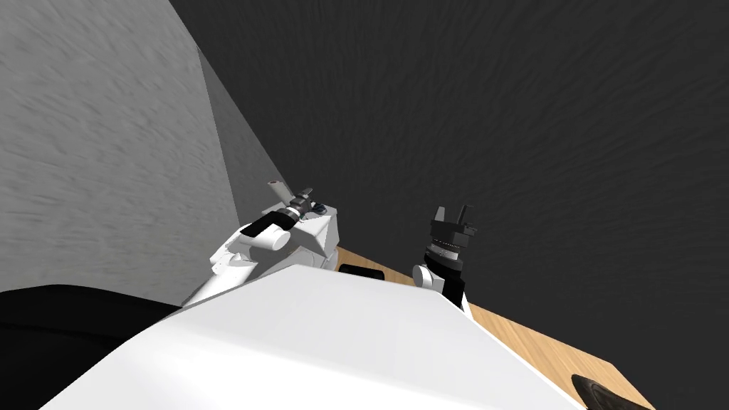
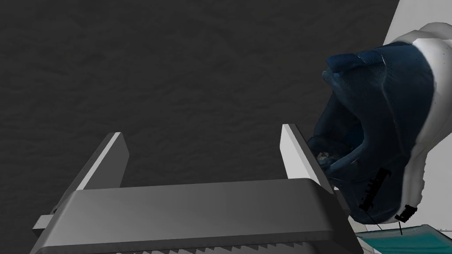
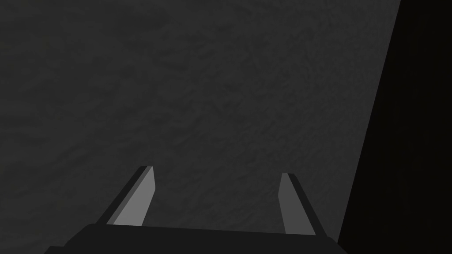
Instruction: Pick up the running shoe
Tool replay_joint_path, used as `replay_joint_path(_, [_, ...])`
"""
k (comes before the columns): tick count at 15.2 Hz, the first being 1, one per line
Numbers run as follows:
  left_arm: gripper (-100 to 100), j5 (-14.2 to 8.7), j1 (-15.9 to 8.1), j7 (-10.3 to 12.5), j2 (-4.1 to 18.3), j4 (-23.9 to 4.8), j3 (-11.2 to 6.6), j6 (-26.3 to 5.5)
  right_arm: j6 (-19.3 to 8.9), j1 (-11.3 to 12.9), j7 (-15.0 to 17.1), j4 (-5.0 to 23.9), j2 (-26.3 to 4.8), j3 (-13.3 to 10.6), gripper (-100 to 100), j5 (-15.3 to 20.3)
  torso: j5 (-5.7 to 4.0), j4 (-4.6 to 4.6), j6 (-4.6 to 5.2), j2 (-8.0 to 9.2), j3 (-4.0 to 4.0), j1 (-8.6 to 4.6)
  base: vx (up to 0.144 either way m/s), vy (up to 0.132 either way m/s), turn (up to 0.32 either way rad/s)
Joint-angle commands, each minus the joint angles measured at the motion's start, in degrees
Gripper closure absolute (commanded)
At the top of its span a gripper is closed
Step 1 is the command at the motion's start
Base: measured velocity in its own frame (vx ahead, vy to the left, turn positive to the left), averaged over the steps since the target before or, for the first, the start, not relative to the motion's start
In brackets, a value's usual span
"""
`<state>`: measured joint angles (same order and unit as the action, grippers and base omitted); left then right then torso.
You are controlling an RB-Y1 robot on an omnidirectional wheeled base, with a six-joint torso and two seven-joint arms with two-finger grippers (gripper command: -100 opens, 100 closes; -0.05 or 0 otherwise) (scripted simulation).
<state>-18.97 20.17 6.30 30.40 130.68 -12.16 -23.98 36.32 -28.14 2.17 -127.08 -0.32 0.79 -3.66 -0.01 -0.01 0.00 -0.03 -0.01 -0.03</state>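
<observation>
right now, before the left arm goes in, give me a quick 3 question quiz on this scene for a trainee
1. True or false: the running shoe sits between the fingers of the left gripper.
2. What colour is the shoe's upper? A red, B dark blue, C yellow.
3. Fill in: the fingers of the right gripper stand ____ (open or shut).

Key: 1 false, it lies outside the gap, beside one finger. 2 B. 3 open.
</observation>
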Motion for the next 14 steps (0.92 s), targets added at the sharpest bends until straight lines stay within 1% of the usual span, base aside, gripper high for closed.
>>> replay_joint_path(1, [-100,-0.2,-0.1,0.1,0.2,0.0,-0.12,-1.8,0.0,0.0,0.0,0.0,0.0,0.0,0,0.0,0.00,0.00,0.00,0.00,0.00,0.00,0.002,-0.005,0.000])
replay_joint_path(2, [-100,-1.7,-0.7,0.4,1.8,0.3,-0.99,-3.9,0.0,0.0,0.0,0.0,0.0,0.0,0,0.0,0.00,0.00,-0.01,0.01,0.00,0.01,0.003,-0.011,-0.048])
replay_joint_path(4, [-100,-1.7,-0.7,0.4,1.8,0.3,-0.99,-6.2,0.0,0.0,0.0,0.0,0.0,0.0,0,0.0,0.00,0.00,0.01,0.00,0.00,0.00,0.006,-0.010,-0.056])
replay_joint_path(5, [-100,-1.7,-0.7,0.4,1.8,0.3,-0.99,-6.4,0.0,0.0,0.0,0.0,0.0,0.0,0,0.0,0.00,0.00,0.00,0.00,0.00,0.00,0.004,-0.005,0.003])
replay_joint_path(6, [-100,-3.3,-1.3,0.7,3.3,0.6,-1.87,-8.4,0.0,0.0,0.0,0.0,0.0,0.0,0,0.0,0.00,0.00,-0.01,0.00,0.00,0.01,0.006,-0.011,-0.045])
replay_joint_path(8, [-100,-3.3,-1.3,0.7,3.3,0.6,-1.87,-10.7,0.0,0.0,0.0,0.0,0.0,0.0,0,0.0,0.00,0.00,0.01,-0.01,-0.01,-0.01,0.008,-0.010,-0.049])
replay_joint_path(9, [-100,-3.3,-1.3,0.7,3.3,0.6,-1.87,-11.1,0.0,0.0,0.0,0.0,0.0,0.0,0,0.0,0.00,0.00,0.00,-0.01,-0.01,0.00,0.000,0.000,0.000])
replay_joint_path(10, [-100,-4.8,-1.9,1.1,4.7,0.9,-2.75,-12.9,0.0,0.0,0.0,0.0,0.0,0.0,0,0.0,0.00,0.00,-0.01,0.00,0.00,0.01,0.007,-0.010,-0.065])
replay_joint_path(12, [-100,-4.8,-1.9,1.1,4.7,0.9,-2.75,-15.2,0.0,0.0,0.0,0.0,0.0,0.0,0,0.0,0.00,0.00,0.01,-0.02,-0.01,0.00,0.009,-0.009,-0.044])
replay_joint_path(13, [-100,-4.8,-1.9,1.1,4.7,0.9,-2.75,-15.8,0.0,0.0,0.0,0.0,0.0,0.0,0,0.0,0.00,0.00,0.00,-0.01,-0.01,0.00,0.005,-0.004,0.002])
replay_joint_path(14, [-100,-6.3,-2.5,1.4,6.2,1.1,-3.63,-17.3,0.0,0.0,0.0,0.0,0.0,0.0,0,0.0,0.00,0.00,-0.01,0.00,0.00,0.02,0.009,-0.008,-0.045])
